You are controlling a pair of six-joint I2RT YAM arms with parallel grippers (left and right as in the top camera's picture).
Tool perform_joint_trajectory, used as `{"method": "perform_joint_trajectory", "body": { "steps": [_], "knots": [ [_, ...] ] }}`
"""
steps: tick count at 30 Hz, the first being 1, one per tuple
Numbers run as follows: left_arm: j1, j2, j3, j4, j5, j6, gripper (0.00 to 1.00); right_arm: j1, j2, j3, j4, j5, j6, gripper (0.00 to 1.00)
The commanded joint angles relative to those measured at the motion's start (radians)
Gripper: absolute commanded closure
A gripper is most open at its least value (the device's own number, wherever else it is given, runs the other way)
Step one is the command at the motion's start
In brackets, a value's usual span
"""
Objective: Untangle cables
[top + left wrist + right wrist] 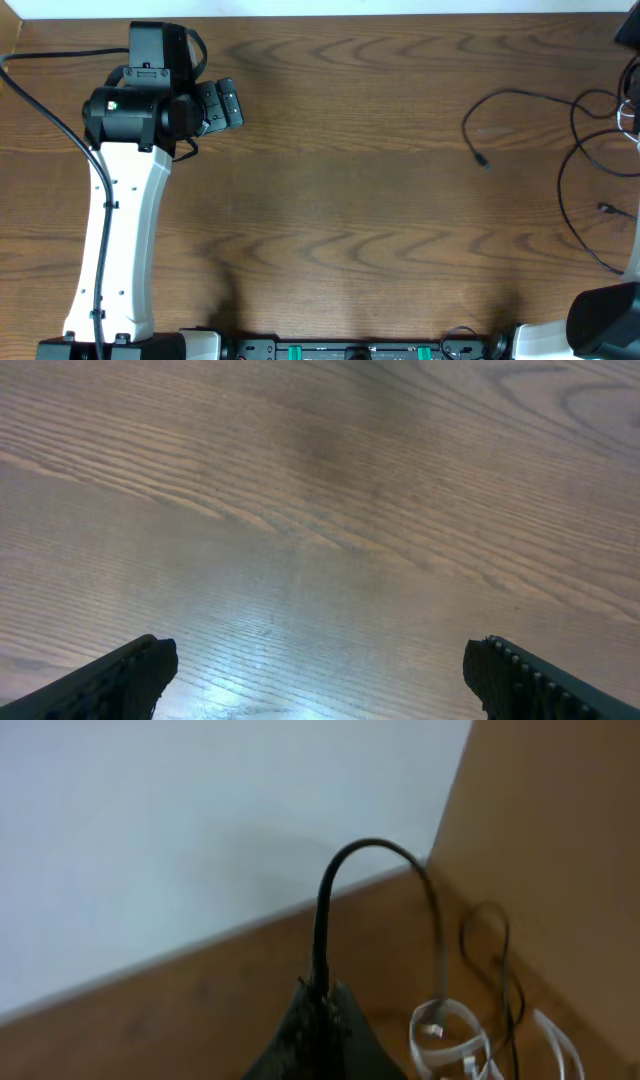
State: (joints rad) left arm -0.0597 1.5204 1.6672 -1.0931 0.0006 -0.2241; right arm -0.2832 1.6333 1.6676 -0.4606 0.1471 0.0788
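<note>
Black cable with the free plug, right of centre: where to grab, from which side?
Take the cable just behind its plug, from above, fingers across it. That stretch lies flat and alone on bare table; farther right it meets other loops.

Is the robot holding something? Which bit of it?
The left gripper is open, holding nothing. On the right gripper the jaws look shut on a black cable rising from between them; whether they pinch its plug end is hidden.
</note>
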Motion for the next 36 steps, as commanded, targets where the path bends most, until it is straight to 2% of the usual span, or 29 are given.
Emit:
{"method": "perform_joint_trajectory", "body": {
  "steps": [1, 6, 16, 24, 27, 36],
  "knots": [
    [0.004, 0.002, 0.005, -0.002, -0.010, 0.010, 0.02, 0.015, 0.002, 0.011, -0.089, -0.080, -0.026, 0.99],
    [0.004, 0.002, 0.005, -0.002, -0.010, 0.010, 0.02, 0.047, 0.069, -0.006, -0.234, -0.117, 0.022, 0.99],
    [0.004, 0.002, 0.005, -0.002, -0.010, 0.010, 0.02, 0.101, 0.314, -0.017, -0.292, -0.116, 0.021, 0.98],
    [0.004, 0.002, 0.005, -0.002, -0.010, 0.010, 0.02, 0.128, 0.458, -0.017, -0.291, -0.117, 0.026, 0.72],
    [0.004, 0.002, 0.005, -0.002, -0.010, 0.010, 0.02, 0.131, 0.503, -0.017, -0.278, -0.117, 0.085, 0.63],
    [0.004, 0.002, 0.005, -0.002, -0.010, 0.010, 0.02, 0.132, 0.612, -0.016, -0.194, -0.126, 0.308, 0.53]
  ]
}}
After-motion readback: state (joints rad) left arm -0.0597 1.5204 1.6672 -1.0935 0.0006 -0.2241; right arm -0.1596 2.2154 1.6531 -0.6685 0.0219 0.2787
